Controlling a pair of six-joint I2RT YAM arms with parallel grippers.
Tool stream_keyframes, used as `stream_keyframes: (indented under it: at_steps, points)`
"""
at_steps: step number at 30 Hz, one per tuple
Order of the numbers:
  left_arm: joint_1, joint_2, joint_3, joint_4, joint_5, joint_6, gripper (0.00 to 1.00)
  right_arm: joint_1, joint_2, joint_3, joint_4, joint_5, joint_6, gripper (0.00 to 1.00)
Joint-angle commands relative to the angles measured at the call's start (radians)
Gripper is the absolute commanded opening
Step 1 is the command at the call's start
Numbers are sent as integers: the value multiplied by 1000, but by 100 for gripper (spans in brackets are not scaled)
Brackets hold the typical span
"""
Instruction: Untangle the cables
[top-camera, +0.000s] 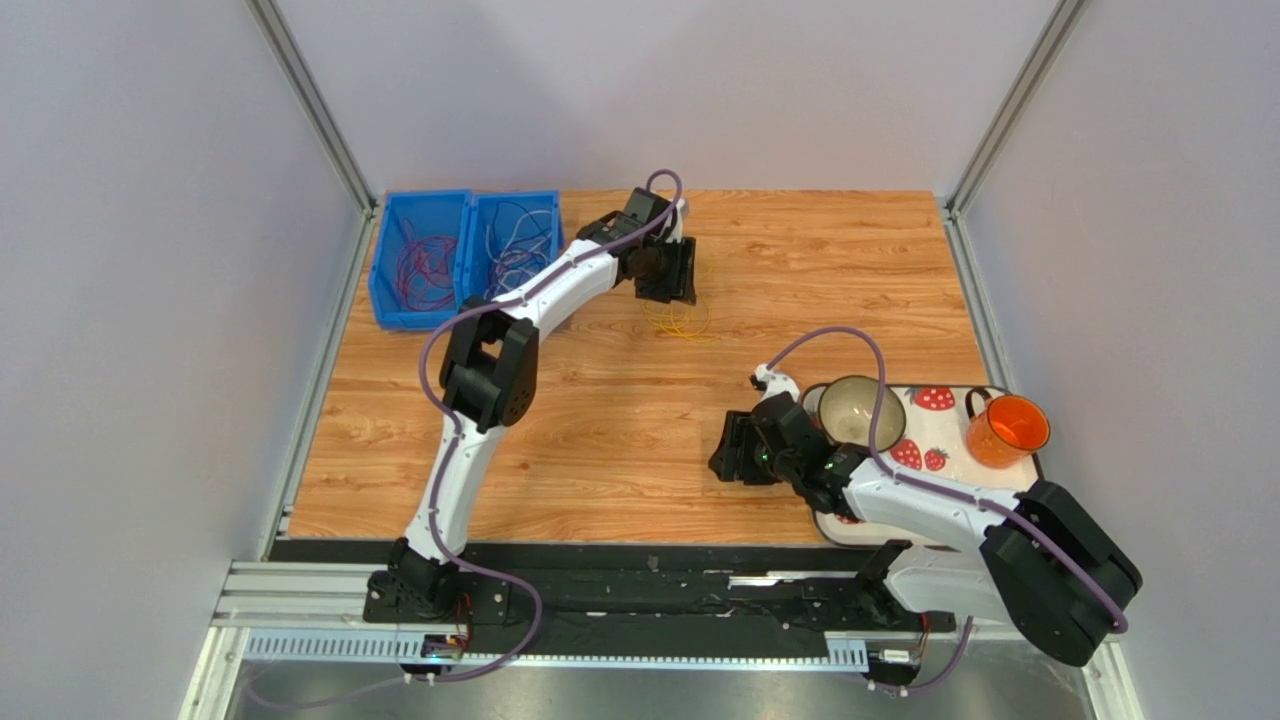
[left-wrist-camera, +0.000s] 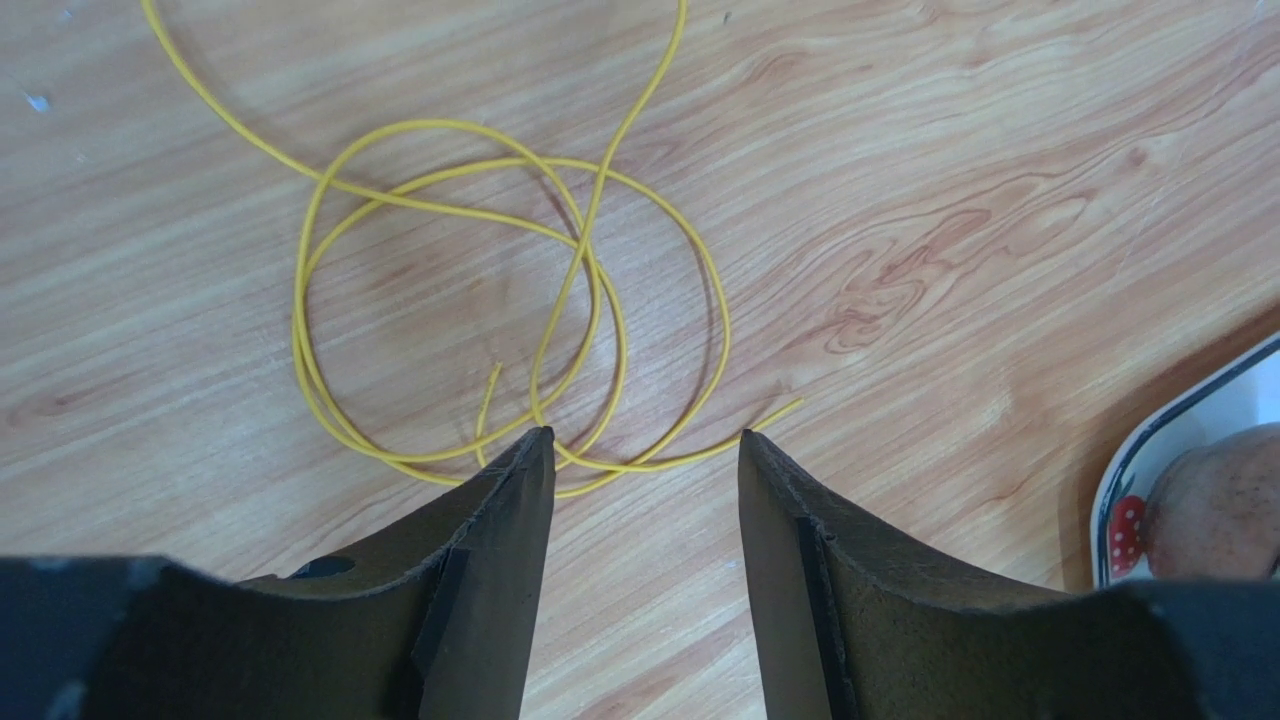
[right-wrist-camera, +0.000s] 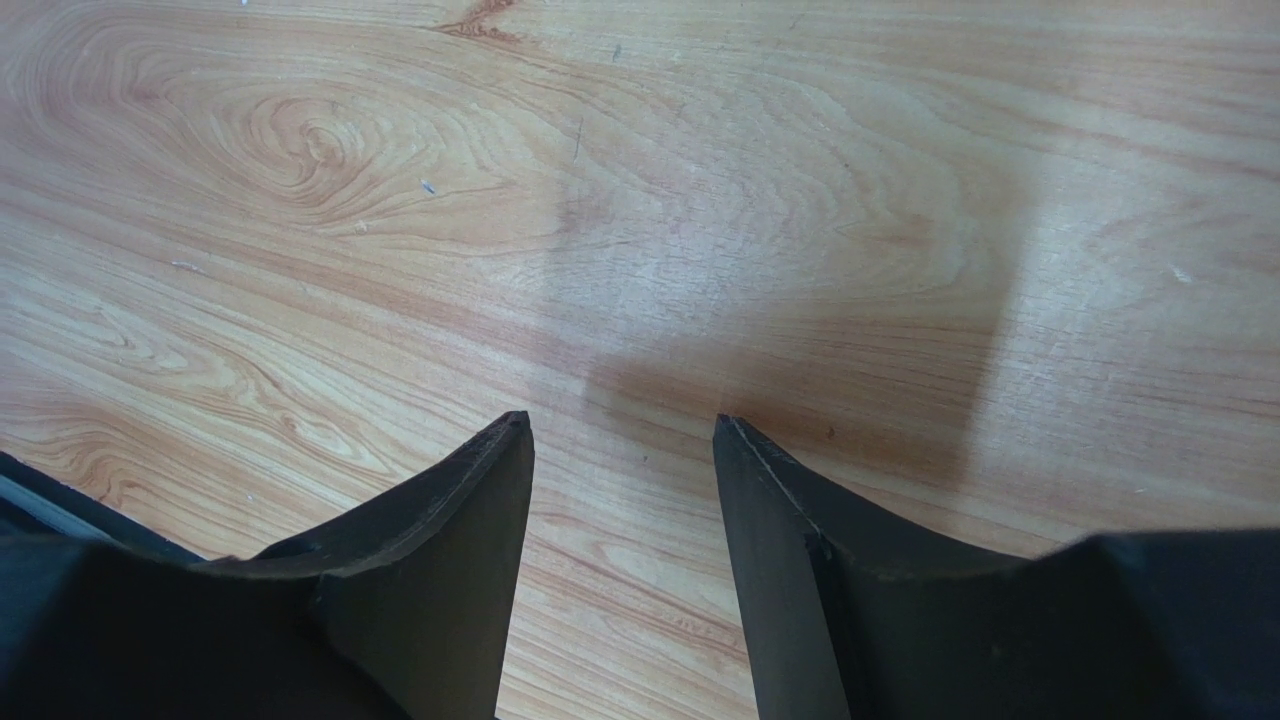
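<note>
The left gripper hangs with jaws apart and empty over a yellow cable coiled loose on the wooden table, its loops just ahead of the fingertips. More cables sit in the blue bins beside the arm. The next pick probably calls for one strand only — taken from the yellow coil, lifted slowly so its neighbours slide off. The right gripper waits parted, nothing between — bare wood below.
</note>
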Motion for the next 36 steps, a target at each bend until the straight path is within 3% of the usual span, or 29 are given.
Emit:
stream_keyframes:
  at_steps: [1, 14, 21, 28, 36]
  points:
    - [-2, -62, -1, 40, -21, 30, 57, 0, 30, -9, -48, -15, -15, 55]
    - [8, 108, 182, -38, -28, 29, 57, -2, 33, -9, -45, -18, -16, 55]
    - [15, 121, 166, -31, -2, 7, 57, 0, 34, -9, -45, -18, -16, 55]
    - [15, 135, 157, -18, 39, -14, 40, 0, 41, -8, -45, -18, -18, 55]
    - [15, 145, 167, -41, 21, -14, 39, 0, 36, -11, -43, -16, -16, 55]
